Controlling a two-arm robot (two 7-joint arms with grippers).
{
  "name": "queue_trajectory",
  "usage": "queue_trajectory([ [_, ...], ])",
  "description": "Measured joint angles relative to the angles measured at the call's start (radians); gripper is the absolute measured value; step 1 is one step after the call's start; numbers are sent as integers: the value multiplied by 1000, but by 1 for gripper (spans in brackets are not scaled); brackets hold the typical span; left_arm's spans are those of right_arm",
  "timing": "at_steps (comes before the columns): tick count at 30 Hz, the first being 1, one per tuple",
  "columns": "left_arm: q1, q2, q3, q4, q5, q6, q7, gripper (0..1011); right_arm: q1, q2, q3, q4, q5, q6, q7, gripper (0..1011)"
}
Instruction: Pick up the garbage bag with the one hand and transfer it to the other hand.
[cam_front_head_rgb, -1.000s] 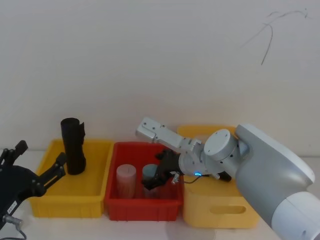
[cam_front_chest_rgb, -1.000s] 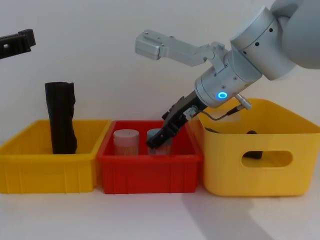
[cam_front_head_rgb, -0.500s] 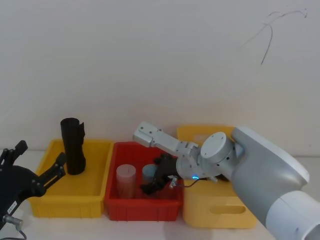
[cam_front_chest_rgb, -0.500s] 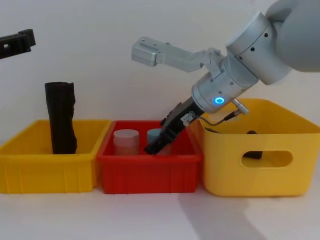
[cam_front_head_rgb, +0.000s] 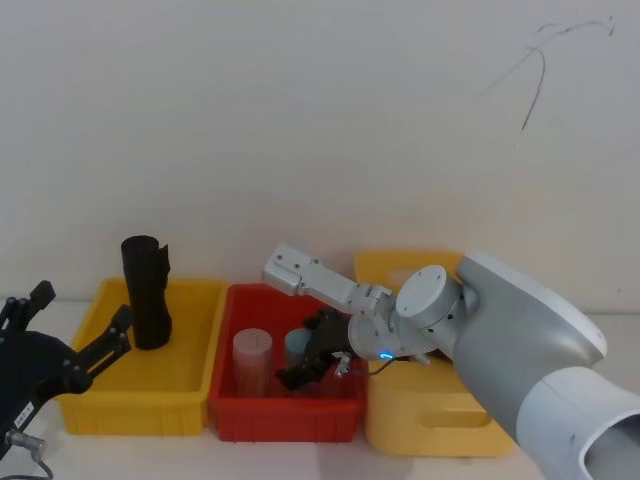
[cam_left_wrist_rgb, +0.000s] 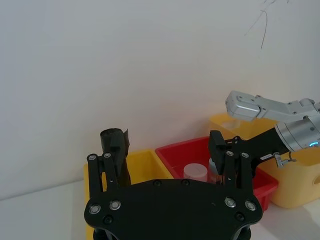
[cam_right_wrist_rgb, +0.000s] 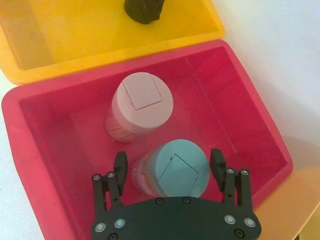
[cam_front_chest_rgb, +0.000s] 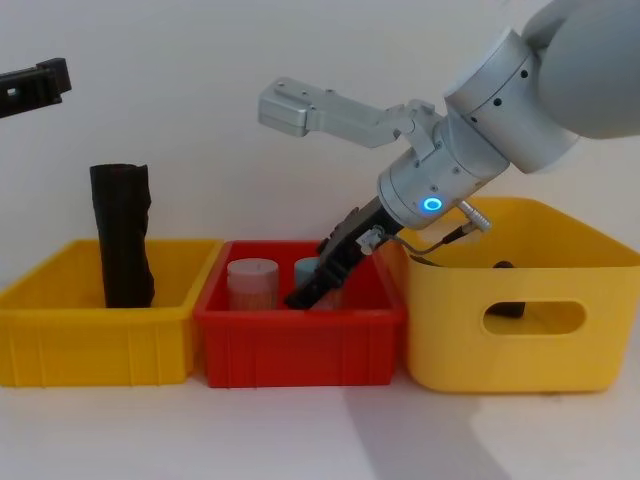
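Note:
The garbage bag (cam_front_head_rgb: 147, 292) is a black roll standing upright at the back of the left yellow bin (cam_front_head_rgb: 90, 400). It also shows in the chest view (cam_front_chest_rgb: 122, 235) and both wrist views (cam_left_wrist_rgb: 116, 150) (cam_right_wrist_rgb: 143, 10). My right gripper (cam_front_head_rgb: 300, 372) (cam_front_chest_rgb: 305, 295), on the arm with the blue ring (cam_front_chest_rgb: 431, 205), reaches down into the red bin (cam_right_wrist_rgb: 47, 165), far from the bag. It is open (cam_right_wrist_rgb: 168, 156), with one finger on each side of a teal-lidded canister (cam_right_wrist_rgb: 175, 167). My left gripper (cam_front_head_rgb: 80, 308) (cam_left_wrist_rgb: 160, 150) hangs open and empty at the near left, short of the yellow bin.
A pink-lidded canister (cam_right_wrist_rgb: 141, 97) stands beside the teal one in the red bin. A taller yellow basket with handle slots (cam_front_chest_rgb: 520, 320) sits on the right, touching the red bin. A white wall stands close behind all three containers.
My right gripper has sunk lower and slightly leftward into the red bin, down around the teal-lidded canister. The left gripper and the garbage bag have not moved.

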Motion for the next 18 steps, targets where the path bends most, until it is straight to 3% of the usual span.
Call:
queue_trajectory([
  [5, 0, 0, 0, 0, 0, 0, 0, 1001, 10, -9, 0, 25, 3, -12, -4, 1000],
  [18, 0, 0, 0, 0, 0, 0, 0, 1001, 22, -21, 0, 56, 7, -27, -8, 737],
])
